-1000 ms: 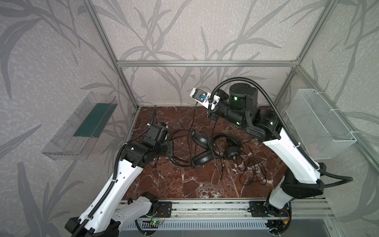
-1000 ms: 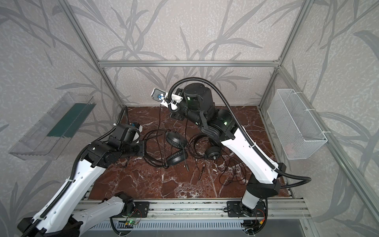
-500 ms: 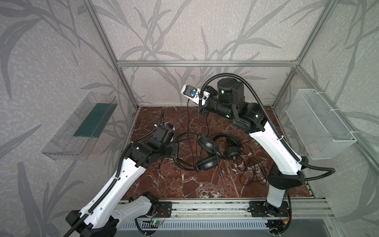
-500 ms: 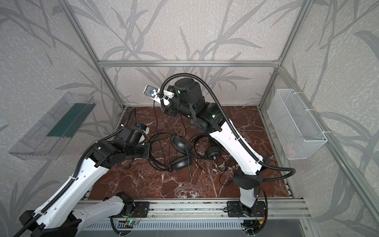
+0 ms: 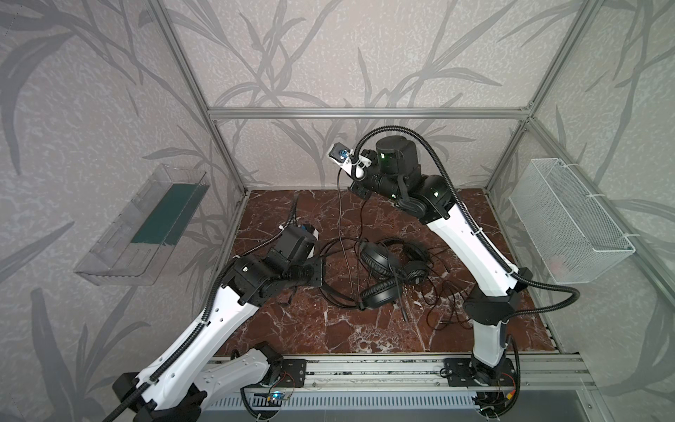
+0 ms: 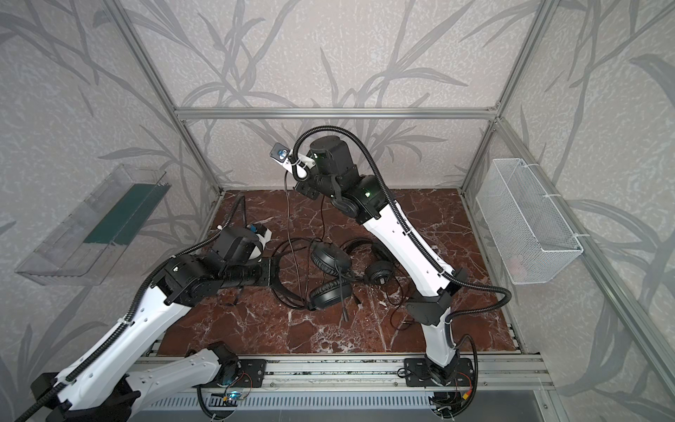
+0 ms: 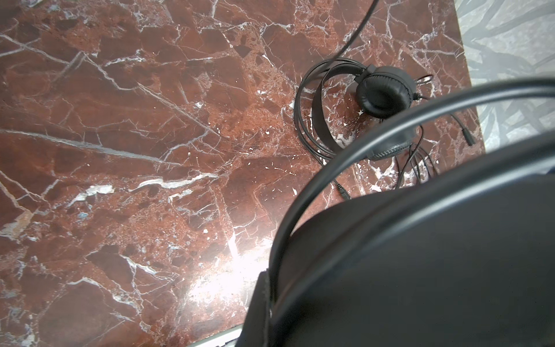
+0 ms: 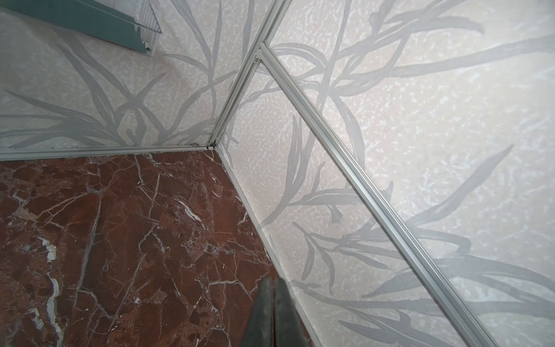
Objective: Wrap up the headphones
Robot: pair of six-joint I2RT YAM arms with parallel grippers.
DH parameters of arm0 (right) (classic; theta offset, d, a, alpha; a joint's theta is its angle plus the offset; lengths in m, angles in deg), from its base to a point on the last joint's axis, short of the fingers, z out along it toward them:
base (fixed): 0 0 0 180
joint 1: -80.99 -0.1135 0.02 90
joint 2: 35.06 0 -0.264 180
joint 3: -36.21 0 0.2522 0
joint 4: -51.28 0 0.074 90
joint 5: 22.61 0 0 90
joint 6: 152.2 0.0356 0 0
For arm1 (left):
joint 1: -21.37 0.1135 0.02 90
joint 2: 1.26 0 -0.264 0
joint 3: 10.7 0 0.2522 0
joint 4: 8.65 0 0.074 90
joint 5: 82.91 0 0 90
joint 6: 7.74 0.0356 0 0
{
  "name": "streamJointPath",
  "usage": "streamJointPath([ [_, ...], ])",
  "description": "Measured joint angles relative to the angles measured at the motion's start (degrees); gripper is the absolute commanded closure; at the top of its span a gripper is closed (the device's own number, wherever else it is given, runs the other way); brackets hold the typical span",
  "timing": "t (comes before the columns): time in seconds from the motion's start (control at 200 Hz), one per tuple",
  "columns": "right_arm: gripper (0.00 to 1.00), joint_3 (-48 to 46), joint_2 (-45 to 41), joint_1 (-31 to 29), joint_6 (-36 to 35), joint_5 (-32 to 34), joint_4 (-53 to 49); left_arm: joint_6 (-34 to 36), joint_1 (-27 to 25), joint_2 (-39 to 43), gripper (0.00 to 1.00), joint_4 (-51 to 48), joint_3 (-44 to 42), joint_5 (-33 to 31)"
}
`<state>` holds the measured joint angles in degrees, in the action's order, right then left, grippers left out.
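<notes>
Red marble counter (image 5: 365, 336): left pincer (image 5: 318, 274) pinches the black wire-band headphones (image 5: 376, 277) at nine o'clock; right pincer (image 8: 274, 312), pressed together, lifts their thin cable (image 5: 339, 219) at twelve. Next: looping it.

- Two arms (image 5: 204, 329) (image 5: 471, 252) are working inside a lab test cell.
- Aluminium framing (image 5: 365, 113) is boxing in leaf-print walls (image 5: 365, 54) and a marble floor (image 5: 365, 336).
- Bins (image 5: 146, 226) (image 5: 569, 226) are hanging on either side.
</notes>
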<state>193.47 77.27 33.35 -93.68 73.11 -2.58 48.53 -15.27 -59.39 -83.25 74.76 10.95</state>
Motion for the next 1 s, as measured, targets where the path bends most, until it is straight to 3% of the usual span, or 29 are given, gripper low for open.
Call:
streamJointPath([
  [0.42,1.00,-7.56,-0.50,9.42,7.48,-1.75,2.69,-3.69,0.00,5.86,1.00,-0.15,8.52,3.93],
  [0.67,1.00,-15.19,-0.66,10.27,12.90,-9.81,6.91,-4.00,0.07,6.27,1.00,-1.79,9.99,2.43],
  [0.82,1.00,-25.27,-2.43,10.54,16.35,-14.25,12.48,-4.85,0.07,6.25,1.00,-1.66,10.32,1.88],
  [0.999,0.88,-41.38,-6.36,10.62,20.39,-19.10,22.67,-5.42,0.26,6.12,1.00,-1.60,12.15,0.61],
])
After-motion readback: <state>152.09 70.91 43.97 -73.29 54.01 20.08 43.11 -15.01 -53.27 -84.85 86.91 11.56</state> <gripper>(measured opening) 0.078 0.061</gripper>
